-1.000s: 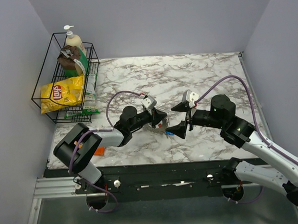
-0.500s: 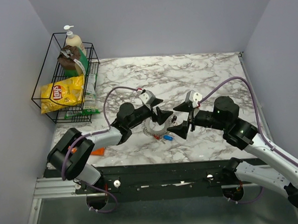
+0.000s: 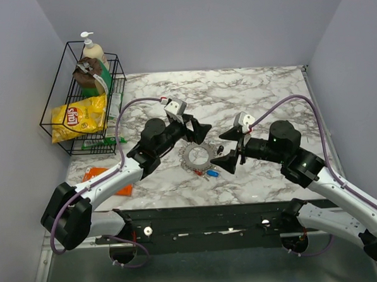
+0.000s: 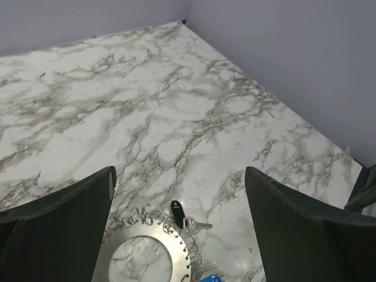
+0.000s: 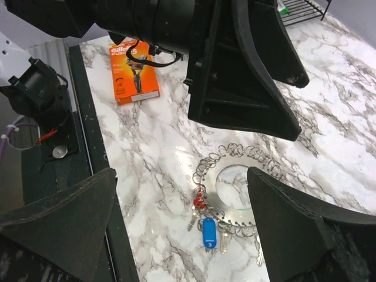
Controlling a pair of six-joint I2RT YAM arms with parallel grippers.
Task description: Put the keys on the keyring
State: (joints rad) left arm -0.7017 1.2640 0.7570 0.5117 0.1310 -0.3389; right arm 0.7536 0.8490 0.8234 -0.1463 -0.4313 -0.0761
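Keyring (image 3: pixel 195 156) lies flat on the marble table (image 3: pixel 262 93) between the arms. Left gripper (image 3: pixel 194 131) hovers over its far edge, spread and empty. A blue-headed key (image 3: pixel 213 173) lies at its near edge. Right gripper (image 3: pixel 229 149) gapes alongside, empty. Pinched carelessly, the thin ring could skid across the smooth marble.

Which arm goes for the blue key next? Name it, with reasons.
Right, probably. The right arm holds its open jaws over the blue key beside the keyring; the left arm points past the keyring's far side.
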